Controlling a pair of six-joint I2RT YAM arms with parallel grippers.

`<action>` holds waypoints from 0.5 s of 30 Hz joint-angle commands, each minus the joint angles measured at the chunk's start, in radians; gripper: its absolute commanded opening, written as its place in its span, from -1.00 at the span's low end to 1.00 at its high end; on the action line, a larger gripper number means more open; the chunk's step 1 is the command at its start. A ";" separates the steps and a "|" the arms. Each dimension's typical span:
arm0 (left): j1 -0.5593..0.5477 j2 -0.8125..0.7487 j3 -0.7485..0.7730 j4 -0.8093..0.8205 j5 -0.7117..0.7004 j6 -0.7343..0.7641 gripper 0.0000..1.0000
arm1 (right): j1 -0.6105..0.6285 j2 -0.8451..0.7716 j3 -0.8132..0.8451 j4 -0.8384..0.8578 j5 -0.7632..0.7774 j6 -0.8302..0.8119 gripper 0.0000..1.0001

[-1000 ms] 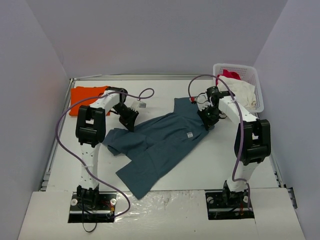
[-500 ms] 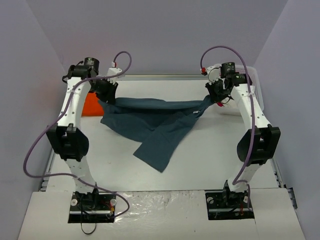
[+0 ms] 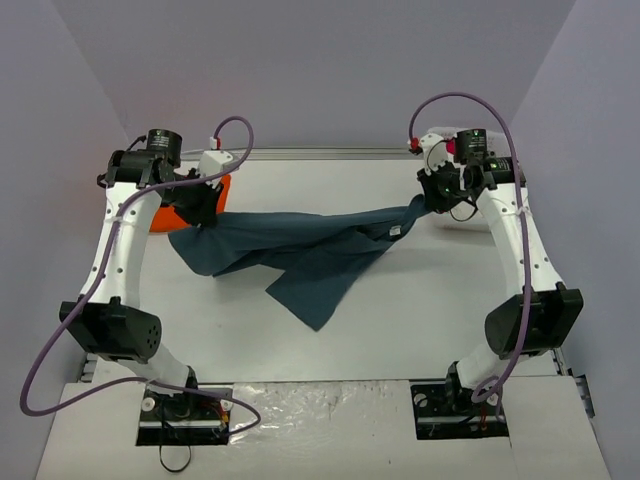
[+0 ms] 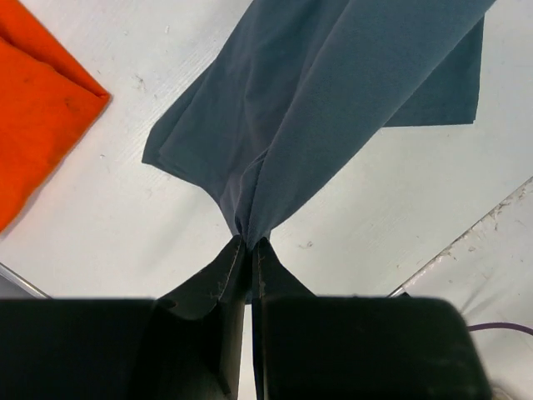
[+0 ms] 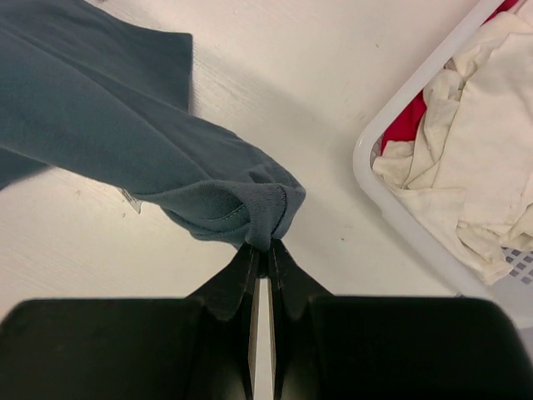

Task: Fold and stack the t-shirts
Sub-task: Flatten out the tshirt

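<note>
A: Left gripper (image 4: 250, 247)?
B: Fingers pressed fully shut, pinched on one end of blue shirt (image 3: 300, 250). Raised above table (image 3: 420, 320) at far left, near orange shirt (image 4: 37, 117).
A: Right gripper (image 5: 261, 248)?
B: Shut tight too, clamped on a bunched edge at other end of blue shirt. Raised at far right, just beside basket (image 5: 372, 179).
A: Location of blue shirt?
B: Strung between both grippers across far half of table, sagged in middle. Lower part draped down, one long flap trailed toward near side. Lowest tip down at table level; could not tell contact for sure. Small pale tag (image 3: 395, 231) seen near right end.
A: Flat or folded?
B: Neither. Hung crumpled, creased lengthwise from both pinch points.
A: Orange shirt?
B: Lay flat on table at far left corner, straight edges and one sharp corner seen from left wrist. Partly hidden behind left arm in top view. Apart from blue shirt in left wrist view, strip of bare table between.
A: Stacked?
B: No, not yet stacked.
A: Basket contents?
B: White garment (image 5: 491, 167) heaped on top, red garment (image 5: 408, 125) showed under it by rim. Could not tell how many pieces.
</note>
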 commanded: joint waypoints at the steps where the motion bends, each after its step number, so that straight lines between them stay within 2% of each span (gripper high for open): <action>1: 0.006 -0.097 -0.036 -0.016 -0.025 -0.010 -0.95 | -0.007 -0.103 -0.040 -0.057 -0.016 -0.032 -1.00; 8: 0.020 -0.274 -0.136 0.041 0.074 -0.065 -0.95 | -0.007 -0.302 -0.146 -0.108 -0.071 -0.059 -1.00; 15: 0.020 -0.466 -0.146 0.108 0.119 -0.119 -0.95 | -0.007 -0.520 -0.114 -0.162 -0.147 -0.073 -1.00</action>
